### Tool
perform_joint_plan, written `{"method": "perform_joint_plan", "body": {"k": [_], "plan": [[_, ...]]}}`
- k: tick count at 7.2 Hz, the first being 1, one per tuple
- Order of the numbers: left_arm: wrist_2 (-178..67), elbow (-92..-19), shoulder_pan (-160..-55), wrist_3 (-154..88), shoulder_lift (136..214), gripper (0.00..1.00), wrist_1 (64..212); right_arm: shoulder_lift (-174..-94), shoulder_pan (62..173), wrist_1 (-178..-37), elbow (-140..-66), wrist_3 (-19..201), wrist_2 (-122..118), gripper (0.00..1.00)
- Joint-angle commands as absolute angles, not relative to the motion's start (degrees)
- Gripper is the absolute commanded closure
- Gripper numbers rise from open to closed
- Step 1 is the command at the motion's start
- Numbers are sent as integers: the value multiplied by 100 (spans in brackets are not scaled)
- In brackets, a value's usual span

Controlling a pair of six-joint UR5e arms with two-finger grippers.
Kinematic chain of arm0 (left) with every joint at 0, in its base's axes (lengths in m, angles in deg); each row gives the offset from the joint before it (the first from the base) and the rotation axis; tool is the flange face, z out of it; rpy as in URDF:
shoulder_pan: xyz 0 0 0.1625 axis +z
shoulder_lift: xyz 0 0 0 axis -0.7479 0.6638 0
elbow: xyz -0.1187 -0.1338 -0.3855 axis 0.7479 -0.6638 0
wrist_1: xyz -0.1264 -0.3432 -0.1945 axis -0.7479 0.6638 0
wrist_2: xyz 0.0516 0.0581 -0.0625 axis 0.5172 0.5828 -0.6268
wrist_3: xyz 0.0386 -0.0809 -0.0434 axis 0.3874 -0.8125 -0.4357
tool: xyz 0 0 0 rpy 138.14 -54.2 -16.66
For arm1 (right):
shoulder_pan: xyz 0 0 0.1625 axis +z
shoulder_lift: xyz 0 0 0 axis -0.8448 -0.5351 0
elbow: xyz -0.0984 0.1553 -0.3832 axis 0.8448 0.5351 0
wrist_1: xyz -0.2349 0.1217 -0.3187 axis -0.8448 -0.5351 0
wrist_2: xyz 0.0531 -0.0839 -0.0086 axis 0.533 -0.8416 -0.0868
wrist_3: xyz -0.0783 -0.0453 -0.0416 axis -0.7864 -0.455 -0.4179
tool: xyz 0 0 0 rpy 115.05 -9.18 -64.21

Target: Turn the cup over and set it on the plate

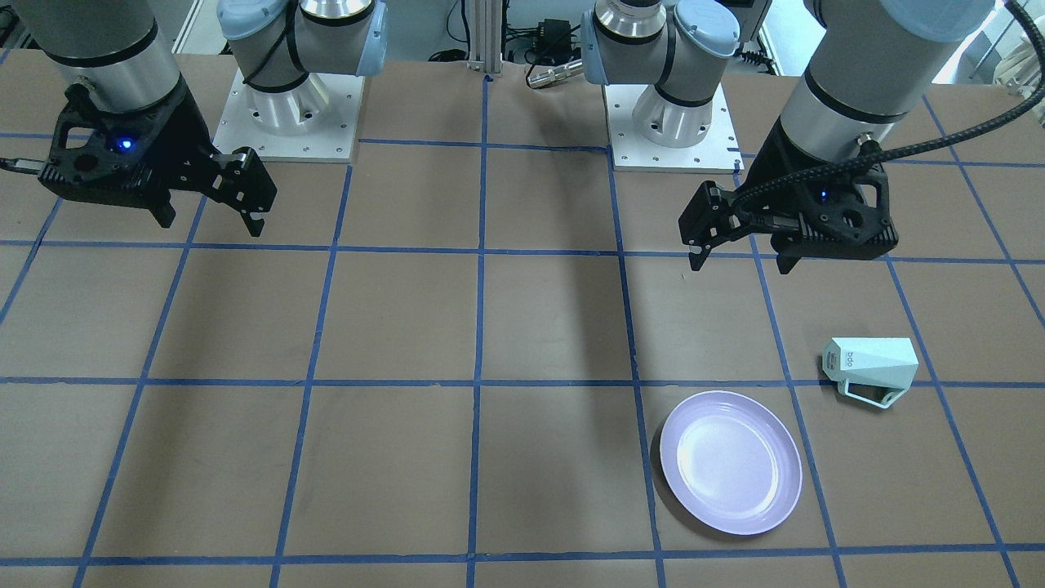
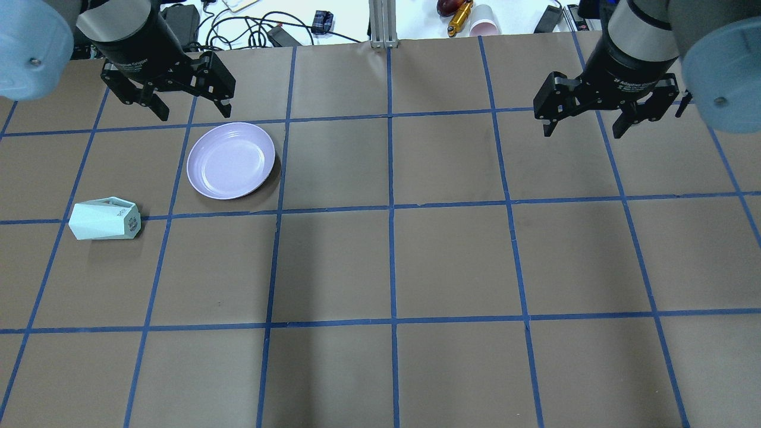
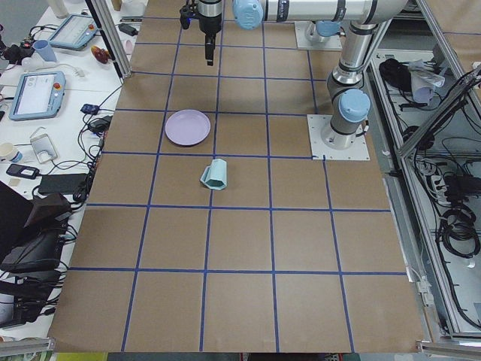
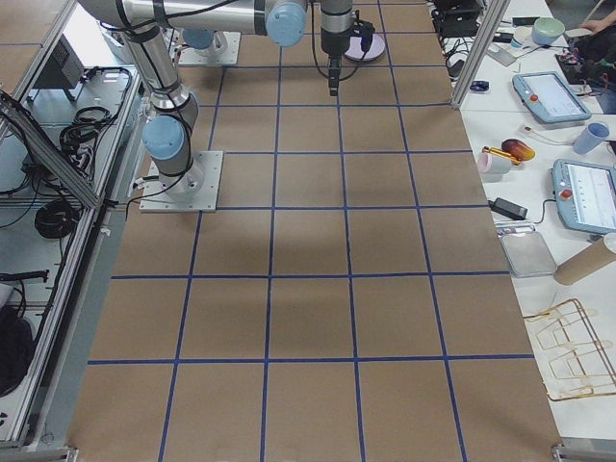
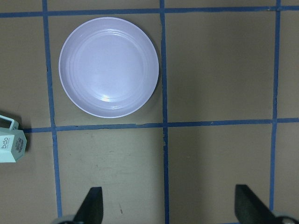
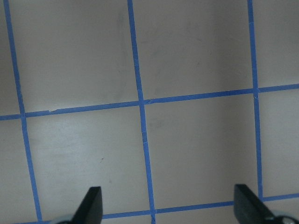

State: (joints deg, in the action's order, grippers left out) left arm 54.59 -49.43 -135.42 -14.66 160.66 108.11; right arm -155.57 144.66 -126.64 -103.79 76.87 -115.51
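The pale mint faceted cup (image 2: 104,221) (image 1: 869,363) (image 3: 214,174) lies on its side on the brown table. Its logo base points toward the table's middle and its handle toward the operators' side. The lavender plate (image 2: 230,160) (image 1: 731,461) (image 5: 108,66) sits bare, about one cup-length from the cup. My left gripper (image 2: 193,114) (image 1: 741,263) (image 5: 170,205) hangs open and holds nothing, above the table by the plate's far edge in the overhead view. In the left wrist view the cup's base (image 5: 10,142) and handle show at the left edge. My right gripper (image 2: 582,132) (image 1: 212,224) (image 6: 169,205) hangs open over bare table.
Blue tape lines (image 2: 389,208) divide the table into squares. The two arm bases (image 1: 286,114) (image 1: 673,122) stand at the robot's side. Cables, a pink paper cup (image 2: 483,27) and tablets (image 4: 582,192) lie on benches beyond the table's edge.
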Motion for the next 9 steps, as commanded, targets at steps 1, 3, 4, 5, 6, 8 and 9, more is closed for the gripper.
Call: {"method": "perform_joint_plan", "body": {"k": [1,3,4,5,6,8,9], "plan": [[5451,-4943,-13542,-1465,16065,0,10803,-15551,14466,-12664,-10379,7687,-11551,0],[5451,-4943,-13542,-1465,16065,0,10803,-15551,14466,-12664,-10379,7687,-11551,0],[5450,-4943,-13542,-1465,16065,0,10803,-15551,14466,-12664,-10379,7687,-11551,0],[5450,-4943,-13542,-1465,16065,0,10812,-15560,14466,-12664,-10379,7687,-11551,0],[5450,-4943,-13542,-1465,16065,0,10803,-15560,14466,-12664,-10379,7687,-11551,0],[5416,-4934,-13472,-1457,16074,0,10803,-15551,14466,-12664,-10379,7687,-11551,0],[5380,-4908,-13219,-1361,16065,0,10829,-15560,14466,-12664,-10379,7687,-11542,0]]}}
